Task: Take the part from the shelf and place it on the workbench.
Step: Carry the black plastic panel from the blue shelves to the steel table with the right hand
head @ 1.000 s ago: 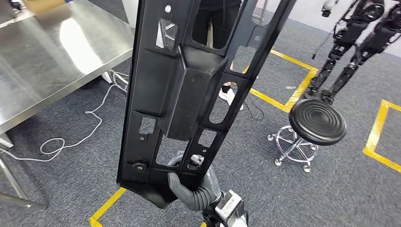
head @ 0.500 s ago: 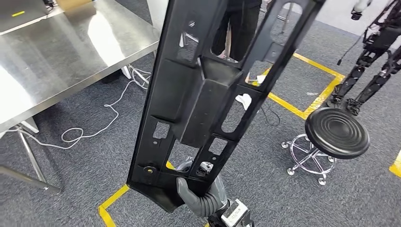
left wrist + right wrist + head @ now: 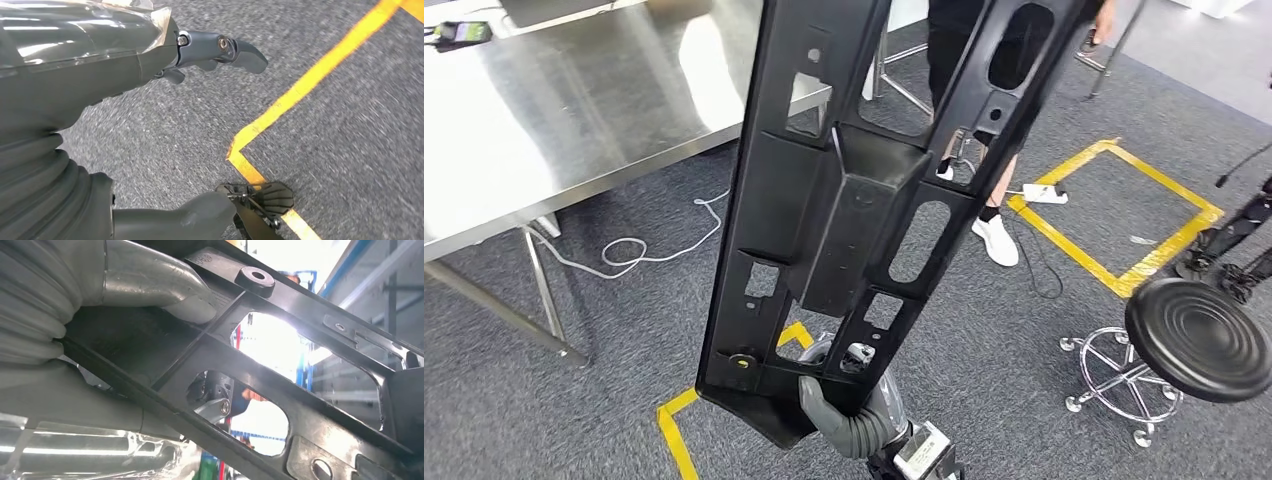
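While held upright, part (image 3: 864,190) is grasped at lower end by right hand (image 3: 849,415), right of workbench (image 3: 554,120), above carpet; left hand (image 3: 150,55) is empty, fingers apart.

Head view high, looking down; wrist views close

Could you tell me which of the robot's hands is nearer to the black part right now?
Right. The right hand grips the black part at its lower end, holding it upright. The left hand hangs apart from it over the carpet, holding nothing.
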`<action>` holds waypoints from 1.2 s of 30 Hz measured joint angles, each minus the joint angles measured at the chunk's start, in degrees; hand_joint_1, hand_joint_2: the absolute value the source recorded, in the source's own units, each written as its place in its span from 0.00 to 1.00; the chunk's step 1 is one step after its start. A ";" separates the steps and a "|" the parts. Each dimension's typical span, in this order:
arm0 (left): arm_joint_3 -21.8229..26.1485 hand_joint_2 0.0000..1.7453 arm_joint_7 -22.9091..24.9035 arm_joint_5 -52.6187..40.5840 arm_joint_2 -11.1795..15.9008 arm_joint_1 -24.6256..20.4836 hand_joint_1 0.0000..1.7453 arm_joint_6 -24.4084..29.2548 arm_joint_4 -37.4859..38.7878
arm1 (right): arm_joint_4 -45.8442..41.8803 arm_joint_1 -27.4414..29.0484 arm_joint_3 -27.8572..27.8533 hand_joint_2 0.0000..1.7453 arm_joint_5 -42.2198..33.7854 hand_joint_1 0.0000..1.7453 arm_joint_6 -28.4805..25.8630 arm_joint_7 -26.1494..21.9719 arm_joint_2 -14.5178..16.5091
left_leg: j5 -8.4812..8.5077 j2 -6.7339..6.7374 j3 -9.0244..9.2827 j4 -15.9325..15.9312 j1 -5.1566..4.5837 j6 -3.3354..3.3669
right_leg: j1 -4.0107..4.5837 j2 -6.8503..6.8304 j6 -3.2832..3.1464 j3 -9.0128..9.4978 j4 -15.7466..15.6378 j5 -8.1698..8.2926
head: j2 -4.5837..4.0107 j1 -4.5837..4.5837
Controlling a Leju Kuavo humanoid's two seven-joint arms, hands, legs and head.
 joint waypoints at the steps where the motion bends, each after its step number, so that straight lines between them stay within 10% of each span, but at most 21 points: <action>1: 0.01 1.00 0.01 0.05 -0.02 0.02 0.00 0.07 0.00 | 0.13 -0.13 0.18 1.00 -0.16 1.00 0.01 0.01 -0.11 | -0.02 -0.71 0.00 0.05 0.09 -0.06 | -0.21 0.05 0.54 0.05 -0.60 0.71 | 0.00 0.01; 4: 0.04 1.00 0.01 0.36 -0.08 0.07 0.00 0.26 -0.01 | 0.39 -0.67 0.73 1.00 -0.70 1.00 0.01 0.01 -0.29 | -0.38 -2.89 -0.10 0.63 0.43 -0.87 | -1.09 1.50 2.31 4.38 -10.70 5.26 | 0.00 0.11; 8: 0.10 1.00 0.05 0.58 -0.02 0.34 0.00 0.52 -0.02 | 0.57 -1.09 1.12 1.00 -1.01 1.00 0.01 0.00 -0.34 | -0.67 -4.43 -0.78 1.14 0.67 -2.59 | -0.96 2.14 0.80 6.23 -14.56 6.83 | 0.00 0.07; 13: 0.13 1.00 0.26 0.57 0.03 0.43 0.00 0.54 -0.01 | 0.64 -1.43 1.40 1.00 -1.61 1.00 -0.19 -0.22 -0.36 | -5.58 1.42 -5.36 10.66 0.80 -3.58 | -0.73 -0.08 -0.78 6.46 -14.77 6.89 | 0.00 -0.78; 16: 0.13 1.00 0.43 0.49 -0.05 0.46 0.00 0.52 0.00 | 0.95 -1.37 1.45 1.00 -2.03 1.00 -0.40 -0.68 -0.89 | -7.07 2.24 -8.94 16.99 0.80 -3.51 | -0.21 -1.90 -1.30 6.55 -14.76 6.59 | 0.00 -0.82; 19: 0.18 1.00 0.51 0.72 -0.01 0.47 0.00 0.47 0.00 | 1.06 -1.41 1.51 1.00 -2.17 1.00 -0.48 -0.91 -1.13 | -2.31 4.35 -4.41 7.93 0.15 -2.08 | 0.21 -3.36 -1.54 6.96 -14.78 6.27 | 0.00 -0.81; 22: 0.42 1.00 0.51 1.20 0.07 0.15 0.00 0.23 -0.01 | 1.06 -1.45 1.63 1.00 -2.45 1.00 -0.79 -1.03 -1.30 | -1.16 6.48 -1.65 2.25 -1.06 -0.77 | 0.64 -4.81 -1.04 7.25 -14.87 5.84 | 0.00 -0.78; 26: 0.62 1.00 0.43 1.88 0.09 0.17 0.00 0.17 -0.01 | 1.05 -1.66 2.06 1.00 -3.16 1.00 -1.52 -1.33 -1.68 | -0.24 3.90 -0.59 0.43 -0.61 0.03 | 0.83 -3.91 -0.29 7.04 -13.36 4.57 | 0.00 -0.60; 31: 1.09 1.00 -0.63 2.41 -0.08 0.00 0.00 0.03 0.00 | 1.42 -1.52 2.23 1.00 -3.59 1.00 -2.36 -1.66 -2.92 | 0.07 0.30 -0.25 0.00 -0.31 0.36 | 0.09 0.06 0.03 -0.17 0.02 0.01 | 0.00 -0.08; 34: 1.59 1.00 -2.21 2.95 -0.13 0.05 0.00 -0.49 0.00 | 1.49 -1.60 2.40 1.00 -3.91 1.00 -3.10 -1.77 -3.35 | -0.20 -2.00 -0.25 0.45 -0.07 -0.17 | -0.72 1.17 2.05 3.32 -8.57 4.50 | 0.00 -0.03; 36: 1.81 1.00 -2.58 3.10 -0.11 0.08 0.00 -0.73 0.00 | 1.54 -1.72 2.51 1.00 -4.05 1.00 -3.44 -1.83 -3.55 | -0.62 -3.15 -0.59 1.16 -0.14 -0.99 | -1.05 2.31 2.04 5.61 -13.76 6.50 | 0.00 0.02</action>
